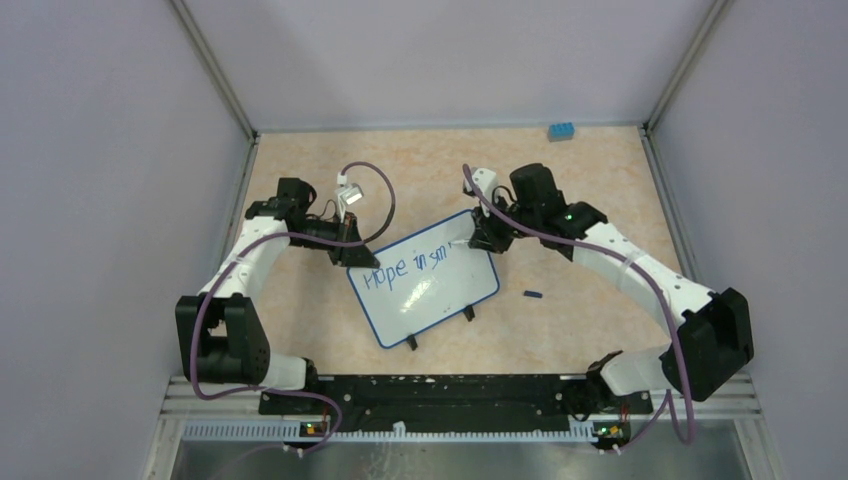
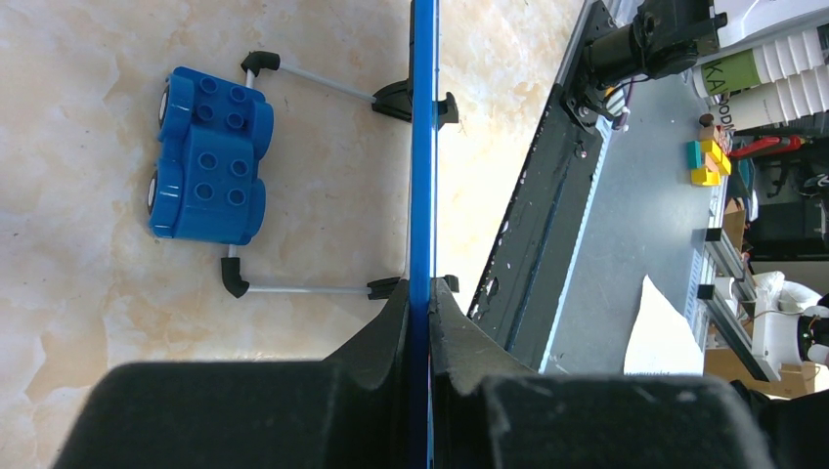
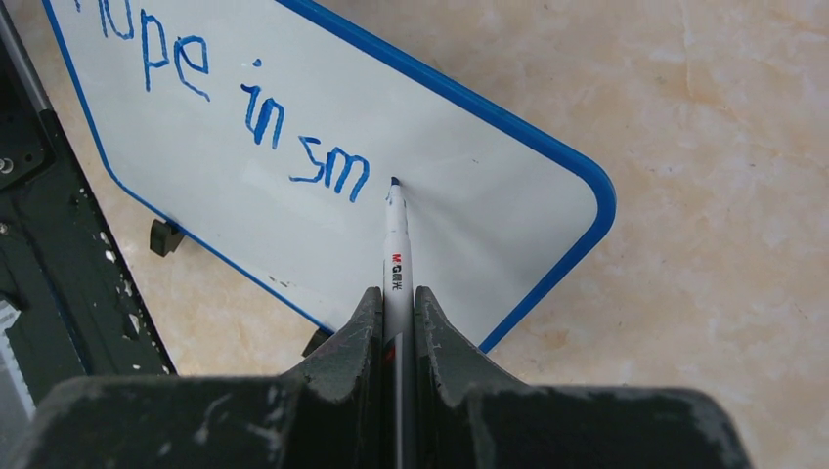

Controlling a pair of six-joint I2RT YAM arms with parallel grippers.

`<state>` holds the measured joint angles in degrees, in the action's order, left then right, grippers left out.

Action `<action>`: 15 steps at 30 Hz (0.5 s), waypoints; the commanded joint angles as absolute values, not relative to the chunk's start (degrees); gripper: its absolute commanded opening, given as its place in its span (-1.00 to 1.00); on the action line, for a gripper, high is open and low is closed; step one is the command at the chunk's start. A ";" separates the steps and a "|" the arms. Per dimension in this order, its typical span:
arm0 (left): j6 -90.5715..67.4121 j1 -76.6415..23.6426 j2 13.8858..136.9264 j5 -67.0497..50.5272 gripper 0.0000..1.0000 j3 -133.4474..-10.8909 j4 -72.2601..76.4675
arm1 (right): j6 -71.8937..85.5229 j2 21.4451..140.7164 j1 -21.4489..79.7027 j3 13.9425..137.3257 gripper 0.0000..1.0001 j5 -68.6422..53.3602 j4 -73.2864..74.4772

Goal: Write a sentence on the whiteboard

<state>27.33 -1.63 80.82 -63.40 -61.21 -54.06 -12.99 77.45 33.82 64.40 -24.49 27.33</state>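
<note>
Plainly, the whiteboard (image 3: 479, 239) reads "Hope in sm", marker (image 3: 396, 262) beside the "m".

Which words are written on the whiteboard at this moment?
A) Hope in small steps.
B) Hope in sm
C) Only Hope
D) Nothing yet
B: the sentence on the whiteboard ends at "sm", and the tip of the marker sits just to the right of the "m".
</note>
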 commanded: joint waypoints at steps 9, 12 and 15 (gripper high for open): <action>27.70 -1.85 79.71 -63.11 -1.00 -60.46 -54.04 | -12.63 78.95 34.53 67.00 -1.00 -24.61 24.71; 27.76 -1.85 79.62 -63.10 -1.00 -60.38 -54.02 | -12.81 78.85 34.62 66.43 -1.00 -24.61 24.87; 27.79 -1.89 79.63 -63.08 -1.00 -60.35 -54.01 | -13.00 78.46 34.67 65.61 -1.00 -24.76 24.99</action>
